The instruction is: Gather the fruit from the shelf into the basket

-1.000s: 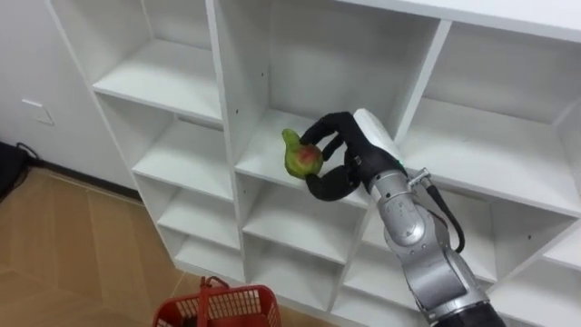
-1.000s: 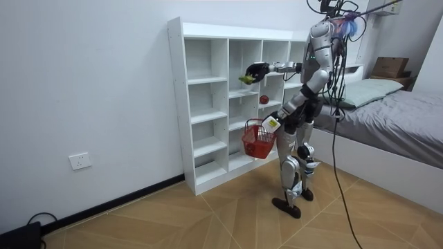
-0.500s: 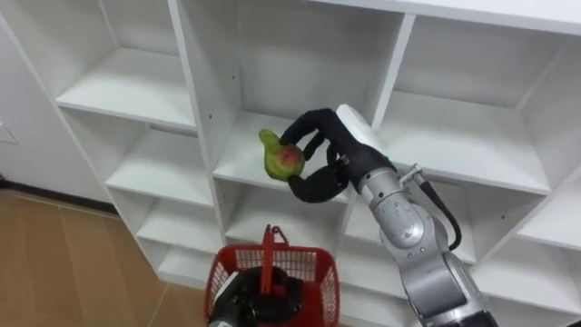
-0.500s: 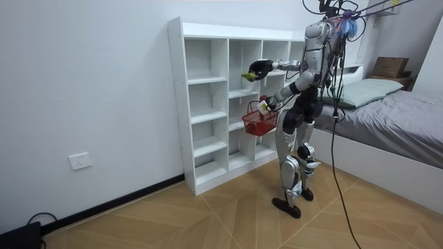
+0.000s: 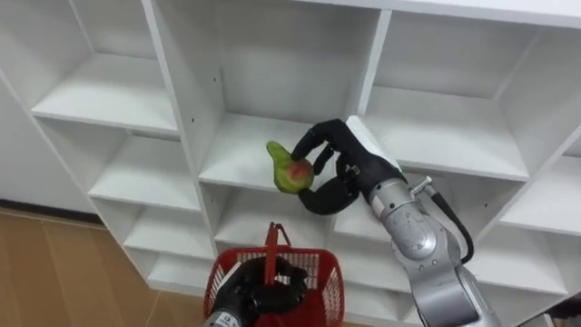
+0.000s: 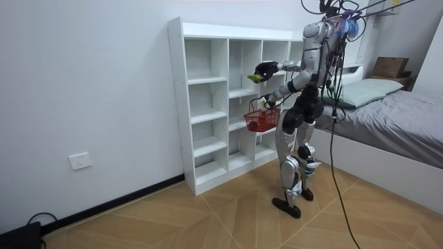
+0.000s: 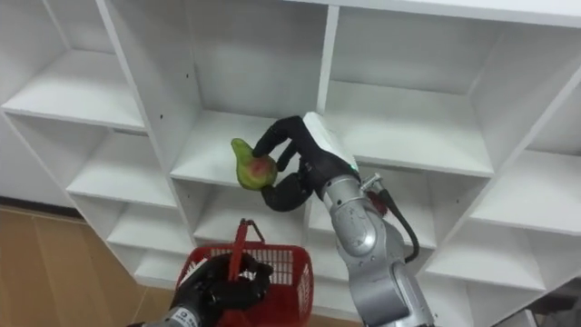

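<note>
A green pear [image 5: 290, 170] with a red blush is clasped in my right hand [image 5: 343, 162], whose fingers curl round it in front of a middle shelf of the white closet [image 5: 178, 100]. It hangs clear of the shelf board. Right below it is a red basket [image 5: 314, 257] with an upright handle [image 5: 270, 245]. My left hand [image 5: 263, 296] is shut on that handle at the picture's bottom edge. In the room view I stand upright before the closet [image 6: 208, 104], with the pear [image 6: 255, 77] held out at chest height above the basket [image 6: 261, 122].
The closet's compartments around the pear are bare white boards. A bed [image 6: 394, 114] stands behind me at the room view's right. A wall socket [image 6: 81, 161] sits low on the wall at its left, above a wooden floor [image 6: 208, 214].
My left hand has lifted the basket up under the pear. My right hand has drawn the pear a little out from the shelf. The head camera has shifted.
</note>
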### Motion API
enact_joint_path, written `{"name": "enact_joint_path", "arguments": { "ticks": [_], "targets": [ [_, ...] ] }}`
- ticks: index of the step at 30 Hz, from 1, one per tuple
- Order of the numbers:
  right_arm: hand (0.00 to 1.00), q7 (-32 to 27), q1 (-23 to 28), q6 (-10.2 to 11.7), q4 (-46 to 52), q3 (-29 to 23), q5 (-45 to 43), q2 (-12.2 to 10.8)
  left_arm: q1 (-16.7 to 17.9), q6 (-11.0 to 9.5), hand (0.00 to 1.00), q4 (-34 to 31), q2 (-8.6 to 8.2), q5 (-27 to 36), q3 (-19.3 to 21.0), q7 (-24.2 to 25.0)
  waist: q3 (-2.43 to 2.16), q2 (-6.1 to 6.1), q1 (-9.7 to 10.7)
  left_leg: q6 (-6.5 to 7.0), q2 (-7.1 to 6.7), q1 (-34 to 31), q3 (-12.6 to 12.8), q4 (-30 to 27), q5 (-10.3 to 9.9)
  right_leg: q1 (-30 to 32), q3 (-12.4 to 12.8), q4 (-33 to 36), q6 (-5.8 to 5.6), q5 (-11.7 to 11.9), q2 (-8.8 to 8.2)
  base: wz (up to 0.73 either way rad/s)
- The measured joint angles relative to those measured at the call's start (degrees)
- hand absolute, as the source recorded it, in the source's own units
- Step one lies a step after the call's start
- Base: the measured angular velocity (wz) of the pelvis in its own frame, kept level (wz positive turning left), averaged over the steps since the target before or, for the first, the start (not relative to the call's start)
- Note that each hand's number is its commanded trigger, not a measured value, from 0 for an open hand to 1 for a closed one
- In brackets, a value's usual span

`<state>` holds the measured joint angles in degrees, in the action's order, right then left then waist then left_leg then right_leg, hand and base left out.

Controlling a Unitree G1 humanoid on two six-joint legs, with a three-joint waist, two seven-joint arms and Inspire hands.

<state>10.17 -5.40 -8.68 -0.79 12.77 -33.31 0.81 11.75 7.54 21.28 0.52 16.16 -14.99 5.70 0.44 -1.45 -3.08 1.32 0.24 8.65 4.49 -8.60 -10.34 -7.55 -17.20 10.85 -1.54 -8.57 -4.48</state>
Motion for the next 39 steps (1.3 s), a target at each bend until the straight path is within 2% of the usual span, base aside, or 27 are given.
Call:
{"name": "enact_joint_path", "arguments": {
  "ticks": [5,21,26,28,32,37,39],
  "targets": [
    [1.00,0.7,0.0,-0.2,0.0,-0.3,0.0,-0.1,0.0,0.0,1.00,-0.6,0.18,0.0,0.0,0.0,-0.15,0.22,1.2,-0.01,0.01,0.0,0.1,0.0,0.0,0.1,0.1,0.0,0.07,0.0,0.08,-0.01],
    [1.00,1.1,1.2,-0.1,1.2,-0.6,-0.2,0.4,0.0,0.0,1.00,-0.7,0.99,0.2,1.4,0.1,-0.16,-0.11,1.4,-0.16,0.21,-0.1,1.1,0.2,-0.1,0.8,1.3,-0.1,0.23,0.1,0.52,-0.03],
    [1.00,1.1,2.2,-0.1,1.7,-0.7,0.8,1.6,0.0,0.0,1.00,-0.7,1.64,1.2,1.4,0.5,-0.25,-0.87,1.3,-0.16,0.23,-0.3,1.6,0.4,-0.1,1.5,1.7,-0.1,0.24,0.2,0.57,-0.05],
    [1.00,1.2,2.3,-0.1,1.7,-0.6,1.6,1.9,-0.1,0.0,1.00,-1.0,2.38,2.4,1.4,0.8,-0.18,-1.15,1.4,-0.16,0.26,-0.3,1.8,0.4,-0.1,1.8,2.0,-0.1,0.26,0.2,0.63,-0.05],
    [1.00,1.3,3.0,0.0,1.7,-0.6,1.7,2.0,-0.3,0.0,1.00,-1.0,3.00,2.4,1.9,0.9,-0.17,-1.12,1.6,-0.18,0.35,-0.4,1.8,0.8,-0.1,1.9,2.1,-0.1,0.25,0.2,0.66,-0.01],
    [1.00,1.3,4.0,-0.1,1.7,-0.6,1.7,3.0,-1.2,0.0,1.00,-1.1,2.95,2.4,1.9,0.9,0.02,-0.82,1.5,-0.19,0.34,-0.5,2.2,1.0,-0.1,2.1,2.8,-0.1,0.25,0.2,0.75,-0.03],
    [1.00,1.3,4.3,-0.1,1.7,-0.7,1.6,3.2,-1.5,0.0,1.00,-1.2,2.80,2.4,2.0,0.9,-0.06,-0.68,1.6,-0.20,0.40,-0.9,2.5,1.1,-0.1,2.7,3.0,0.0,0.25,0.2,0.80,-0.08]
  ]
}}
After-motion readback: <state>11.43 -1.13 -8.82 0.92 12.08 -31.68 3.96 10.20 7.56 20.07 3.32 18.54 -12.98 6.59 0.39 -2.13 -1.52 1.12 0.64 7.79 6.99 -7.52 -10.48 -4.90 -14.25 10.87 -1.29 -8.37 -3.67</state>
